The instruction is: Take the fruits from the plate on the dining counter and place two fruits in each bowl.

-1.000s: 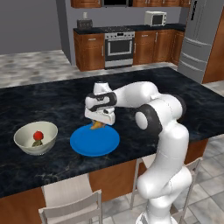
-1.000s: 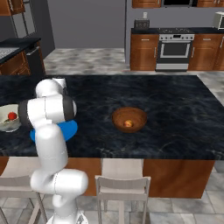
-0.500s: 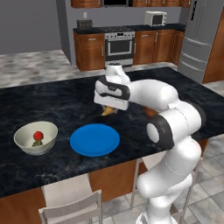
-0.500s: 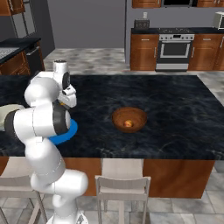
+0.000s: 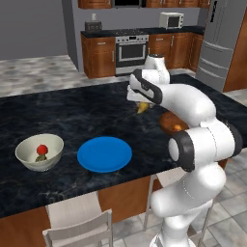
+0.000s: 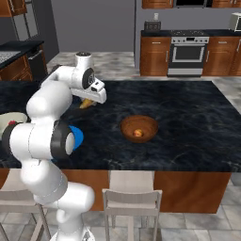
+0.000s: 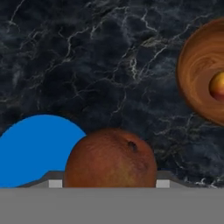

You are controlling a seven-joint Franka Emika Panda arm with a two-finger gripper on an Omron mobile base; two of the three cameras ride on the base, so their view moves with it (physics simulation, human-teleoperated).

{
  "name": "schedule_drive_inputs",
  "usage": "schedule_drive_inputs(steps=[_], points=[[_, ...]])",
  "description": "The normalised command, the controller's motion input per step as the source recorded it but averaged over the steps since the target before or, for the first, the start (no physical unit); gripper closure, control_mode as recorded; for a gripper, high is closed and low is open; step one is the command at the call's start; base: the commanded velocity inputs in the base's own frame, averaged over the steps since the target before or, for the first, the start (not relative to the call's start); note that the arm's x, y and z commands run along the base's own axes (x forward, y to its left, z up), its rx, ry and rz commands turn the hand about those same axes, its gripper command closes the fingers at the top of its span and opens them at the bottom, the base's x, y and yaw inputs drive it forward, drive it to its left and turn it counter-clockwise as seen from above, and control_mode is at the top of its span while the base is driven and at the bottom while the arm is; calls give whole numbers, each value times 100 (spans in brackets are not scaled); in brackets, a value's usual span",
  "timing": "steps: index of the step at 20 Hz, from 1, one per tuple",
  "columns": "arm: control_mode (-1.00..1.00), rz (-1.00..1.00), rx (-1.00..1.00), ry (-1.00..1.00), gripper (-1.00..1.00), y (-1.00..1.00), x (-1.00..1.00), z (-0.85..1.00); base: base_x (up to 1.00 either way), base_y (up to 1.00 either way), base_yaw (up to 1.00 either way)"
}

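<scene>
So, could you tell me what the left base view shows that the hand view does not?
Left base view: the white bowl holding a red fruit and a green fruit, plus the gripper itself. Hand view: the held fruit up close, with brown dimpled skin. Both: the blue plate, bare, the wooden bowl with an orange fruit, and that held fruit.
</scene>
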Motion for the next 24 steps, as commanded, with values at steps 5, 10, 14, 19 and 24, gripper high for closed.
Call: schedule_drive_inputs(steps=[5,10,14,19,24], points=[[-100,36,0,-23,100,-100,0,-1,0,0,0],[-100,31,0,-1,100,-100,11,-17,0,0,0],[-100,15,-3,19,100,-67,33,-15,0,0,0],[-100,1,-8,47,100,-1,92,-14,0,0,0],[-100,0,-4,30,100,-2,64,-11,0,0,0]])
